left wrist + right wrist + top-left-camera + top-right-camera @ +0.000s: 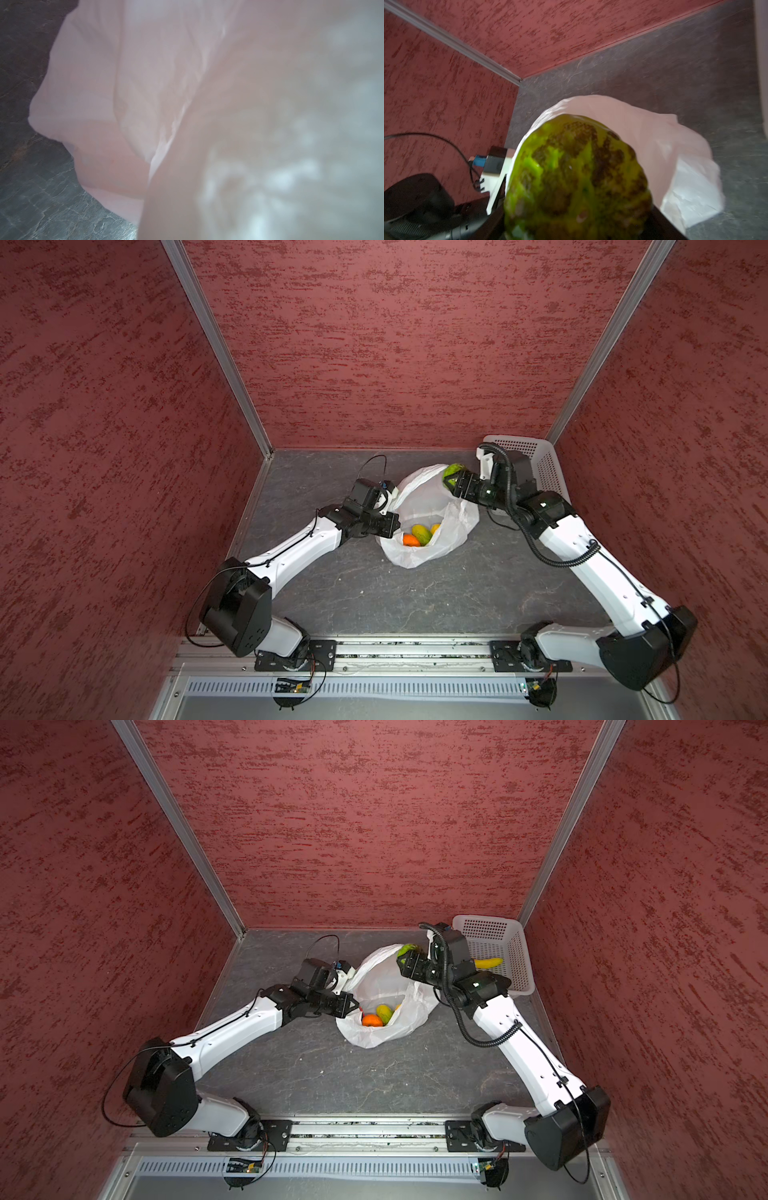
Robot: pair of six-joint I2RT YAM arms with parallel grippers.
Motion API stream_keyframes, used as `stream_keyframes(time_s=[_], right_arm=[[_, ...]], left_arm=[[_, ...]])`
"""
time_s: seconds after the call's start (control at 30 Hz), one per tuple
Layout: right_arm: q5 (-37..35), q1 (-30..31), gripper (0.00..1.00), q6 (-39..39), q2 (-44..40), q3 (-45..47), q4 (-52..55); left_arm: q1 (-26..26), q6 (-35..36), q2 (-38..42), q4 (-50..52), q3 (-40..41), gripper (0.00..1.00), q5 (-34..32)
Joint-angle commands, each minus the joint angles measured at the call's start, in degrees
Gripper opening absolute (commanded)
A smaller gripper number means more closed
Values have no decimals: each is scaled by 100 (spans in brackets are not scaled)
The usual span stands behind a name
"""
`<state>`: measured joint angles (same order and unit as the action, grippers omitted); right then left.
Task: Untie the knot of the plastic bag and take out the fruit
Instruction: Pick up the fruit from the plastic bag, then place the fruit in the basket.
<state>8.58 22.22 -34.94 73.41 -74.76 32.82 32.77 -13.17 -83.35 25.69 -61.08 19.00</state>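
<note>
the right claw (452, 480) is clamped wide around the bumpy green fruit (577, 178), held above the far rim of the plastic bag (428, 497). the fruit looks firm and knobbly, best gripped across its middle. the left claw (390, 526) is closed, seemingly pinching the thin, limp bag rim open on the surface (374, 593). orange (410, 540) and mango (422, 533) lie inside.

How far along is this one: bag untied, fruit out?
Done: the plastic bag gapes open, no knot in sight, and a banana lies in the white basket. In hand: the right gripper holds the bumpy green fruit at the bag's far edge; the left gripper pinches the bag's rim. Left: an orange, a green-yellow mango and a yellow piece lie inside.
</note>
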Motion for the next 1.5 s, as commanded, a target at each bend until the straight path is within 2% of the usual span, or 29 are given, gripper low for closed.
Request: stream_keyframes(time_s=[0.0,0.17,0.23,0.53,0.7,0.9,0.97,1.07,1.17,1.33,1.47], right_arm=[[-387,-491,47,-82,-135,352,-550],[-699,-1254,48,-248,-116,960,-1470],[-615,-1591,48,-253,-11,1088,-1793],[-1013,-2401,49,-101,947,1251,-2754],[-1251,-2726,50,-121,1821,1090,-3183],[-1245,-3007,53,21,2930,365,-3092],[-1325,-3043,60,25,3161,169,-2970],[-1513,-3054,80,27,3243,24,-2778],[-1567,-3048,91,-4,3136,94,-2719],[-1475,-3049,95,-17,2791,408,-2728],[-1130,-3019,96,-91,2418,727,-2746]], left_arm=[[-17,113,258,7,132,0,32],[-17,179,511,38,307,0,120],[-18,224,580,113,341,0,112],[-41,324,760,126,478,0,358],[-27,319,804,66,542,0,647],[-31,258,856,130,512,0,778],[-33,251,865,153,488,0,806],[-34,243,882,185,461,0,799],[-42,229,915,183,482,0,772],[-43,192,947,108,542,0,729],[-43,185,959,27,579,0,677]])
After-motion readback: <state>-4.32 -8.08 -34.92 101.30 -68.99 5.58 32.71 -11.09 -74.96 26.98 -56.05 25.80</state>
